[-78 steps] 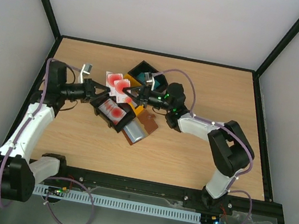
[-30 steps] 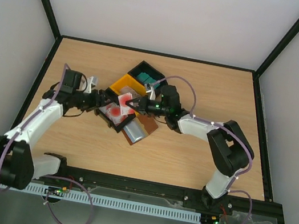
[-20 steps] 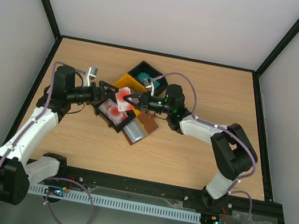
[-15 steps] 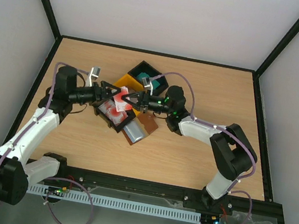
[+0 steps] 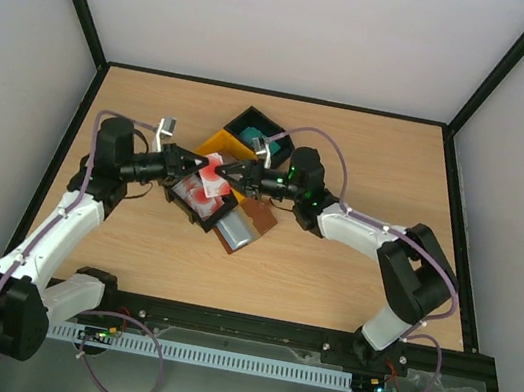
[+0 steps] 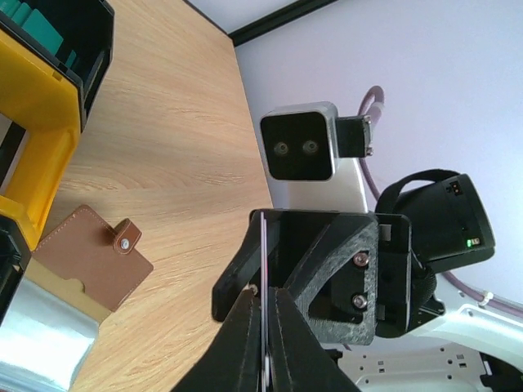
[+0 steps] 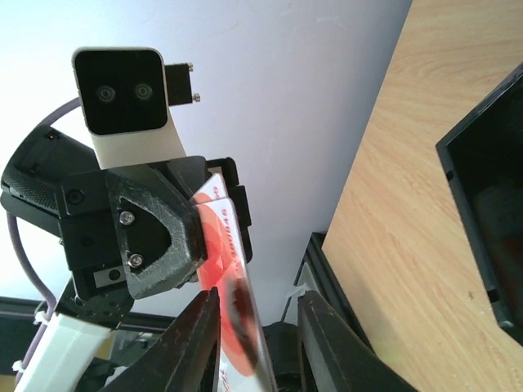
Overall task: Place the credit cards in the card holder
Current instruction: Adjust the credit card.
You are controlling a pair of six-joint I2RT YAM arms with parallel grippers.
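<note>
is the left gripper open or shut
Shut. The left gripper is clamped on the white and red cards, no gap showing.

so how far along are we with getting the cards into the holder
Done: no card visibly slotted into the card holder yet. In hand: two white and red cards are in midair, clamped by the left gripper, with the right gripper loosely open around them. Left: slotting them, then the cards in the black bin and the teal ones.
</note>
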